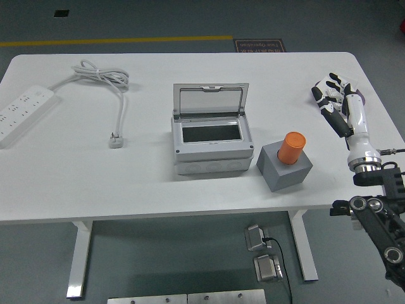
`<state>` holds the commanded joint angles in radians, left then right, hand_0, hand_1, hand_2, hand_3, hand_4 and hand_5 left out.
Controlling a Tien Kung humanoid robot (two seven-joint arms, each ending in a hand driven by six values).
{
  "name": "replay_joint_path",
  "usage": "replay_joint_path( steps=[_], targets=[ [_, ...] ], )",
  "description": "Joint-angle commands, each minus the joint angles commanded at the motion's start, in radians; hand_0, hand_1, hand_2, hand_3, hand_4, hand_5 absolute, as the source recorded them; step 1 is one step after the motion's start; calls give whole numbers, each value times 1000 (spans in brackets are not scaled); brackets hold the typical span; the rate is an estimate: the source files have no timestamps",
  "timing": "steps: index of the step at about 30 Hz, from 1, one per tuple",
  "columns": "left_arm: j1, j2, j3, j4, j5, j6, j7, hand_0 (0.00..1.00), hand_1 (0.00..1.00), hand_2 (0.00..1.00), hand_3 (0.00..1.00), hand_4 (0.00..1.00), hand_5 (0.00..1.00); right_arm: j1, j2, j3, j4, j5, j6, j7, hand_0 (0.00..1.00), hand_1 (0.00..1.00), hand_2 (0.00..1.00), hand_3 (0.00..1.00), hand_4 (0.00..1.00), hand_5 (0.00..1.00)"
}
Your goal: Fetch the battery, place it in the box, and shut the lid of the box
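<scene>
Right hand (334, 101) hovers with fingers spread and empty over the table's right back, away from the orange battery (292, 148), upright in its grey holder (284, 168) near the open-lidded box (209, 140); rigid, probably smooth, best gripped around its exposed top

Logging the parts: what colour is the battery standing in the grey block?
Orange; the battery shows best in the head view.

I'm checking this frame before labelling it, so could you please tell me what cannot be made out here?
- Box interior: head view, dark behind the opening; contents unclear.
- Battery lower part: sunk in its grey holder.
- Power strip: left end cut off by the picture edge.
- Left hand: out of view.
- Floor sign: print too small and blurred.
</scene>
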<state>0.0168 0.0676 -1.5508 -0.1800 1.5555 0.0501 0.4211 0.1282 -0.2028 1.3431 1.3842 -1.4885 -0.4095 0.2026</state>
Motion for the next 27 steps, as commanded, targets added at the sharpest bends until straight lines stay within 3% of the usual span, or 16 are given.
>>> replay_joint_path(
  steps=[10,15,16,27],
  targets=[
    [-3,-9,-4,0,1,-1,-1,613,632,496,637,762,167,-3,57,-25,-77,65,5,143,711,711,832,859,955,618],
    [-5,-10,-7,0,6,-2,-1,613,632,496,637,762,167,0,73,-43,-124,99,4,176,711,711,832,859,955,618],
    [-5,-9,-7,0,7,-2,-1,613,632,500,637,761,165,1,75,-47,-132,103,5,180,668,693,757,823,965,635],
    [-5,-8,-8,0,12,-4,0,613,632,501,636,761,165,6,90,-107,-218,167,10,215,640,675,729,771,961,638]
  ],
)
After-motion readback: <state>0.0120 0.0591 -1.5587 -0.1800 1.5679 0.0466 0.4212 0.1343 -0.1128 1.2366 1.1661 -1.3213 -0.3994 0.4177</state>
